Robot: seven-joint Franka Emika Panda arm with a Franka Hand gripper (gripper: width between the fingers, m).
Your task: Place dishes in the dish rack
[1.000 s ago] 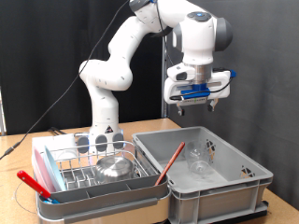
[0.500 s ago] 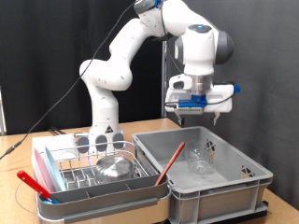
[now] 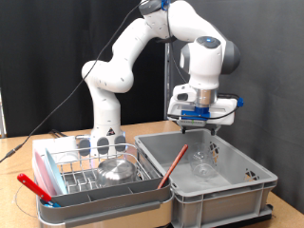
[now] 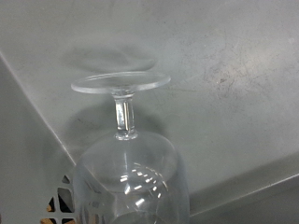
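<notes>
A clear stemmed glass point(image 3: 201, 164) lies inside the grey plastic crate point(image 3: 242, 185). My gripper point(image 3: 203, 124) hangs just above the crate, over the glass, with its fingers spread and nothing between them. The wrist view shows the glass point(image 4: 126, 159) close up on the crate floor, round foot towards the camera; my fingers are out of that picture. At the exterior view's left the wire dish rack point(image 3: 71, 176) in its grey tray holds a shiny steel bowl point(image 3: 116, 171). Pale round dishes point(image 3: 103, 144) stand at its left end.
A red-handled utensil point(image 3: 174, 163) leans in the rack's cutlery holder beside the crate. Another red-handled utensil point(image 3: 33, 186) rests on the tray's near left corner. The crate walls rise around the glass. The arm's base stands behind the rack.
My gripper has come down from well above the crate to just over its rim, drifting slightly towards the exterior view's right. Nothing else has moved.
</notes>
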